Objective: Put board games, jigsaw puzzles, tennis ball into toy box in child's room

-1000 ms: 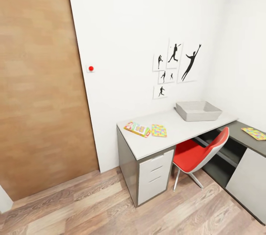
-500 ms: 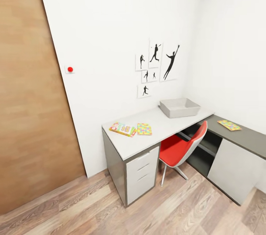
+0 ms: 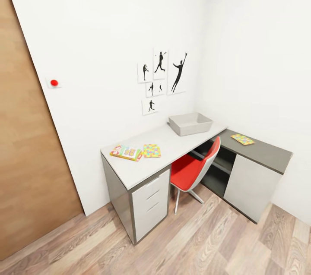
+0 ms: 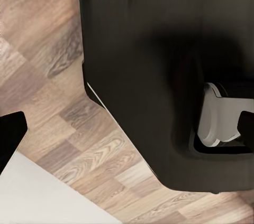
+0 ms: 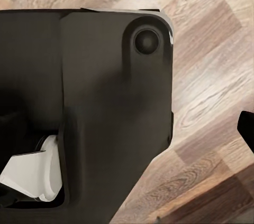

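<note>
In the head view the pale table (image 3: 172,144) stands against the white wall. The grey toy box (image 3: 192,129) sits at its far end by the corner. One board game (image 3: 126,152) and a jigsaw puzzle (image 3: 151,150) lie side by side near the table's left end. A second jigsaw puzzle (image 3: 242,139) lies on the dark side top to the right. The tennis ball and the bed are out of view. A dark fingertip (image 4: 9,135) of my left gripper and a fingertip (image 5: 246,127) of my right gripper hang over the wood floor, each at its picture's edge with nothing held.
A red chair (image 3: 190,173) is tucked under the table, beside the white drawer unit (image 3: 149,199). A wooden door panel (image 3: 21,158) fills the left, with a red wall button (image 3: 54,82) next to it. Black silhouette pictures (image 3: 162,78) hang above the table. My dark base (image 4: 159,76) shows below both wrists.
The whole head picture has slid left and the desk looks a little farther off, so the camera has turned right. Nothing on the table has moved.
</note>
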Robot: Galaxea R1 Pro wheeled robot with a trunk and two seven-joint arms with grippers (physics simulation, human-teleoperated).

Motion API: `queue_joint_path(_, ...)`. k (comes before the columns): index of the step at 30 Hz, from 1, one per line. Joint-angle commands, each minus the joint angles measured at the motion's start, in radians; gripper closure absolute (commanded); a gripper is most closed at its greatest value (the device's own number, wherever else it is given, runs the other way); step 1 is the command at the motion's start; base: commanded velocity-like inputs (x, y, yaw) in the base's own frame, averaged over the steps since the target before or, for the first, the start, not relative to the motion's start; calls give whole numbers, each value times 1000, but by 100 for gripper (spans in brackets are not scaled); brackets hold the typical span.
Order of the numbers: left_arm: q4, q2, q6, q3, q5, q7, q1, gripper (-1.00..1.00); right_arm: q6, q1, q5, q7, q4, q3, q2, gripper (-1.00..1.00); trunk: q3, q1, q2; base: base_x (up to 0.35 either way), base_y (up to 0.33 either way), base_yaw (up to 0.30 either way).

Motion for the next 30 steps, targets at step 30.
queue_joint_path(30, -1, 0, -7, -1, 0, 0, 0, -100, -4, 0, -1, 1, 0, -2, 0, -100, 11, 1, -2, 0, 0, -283)
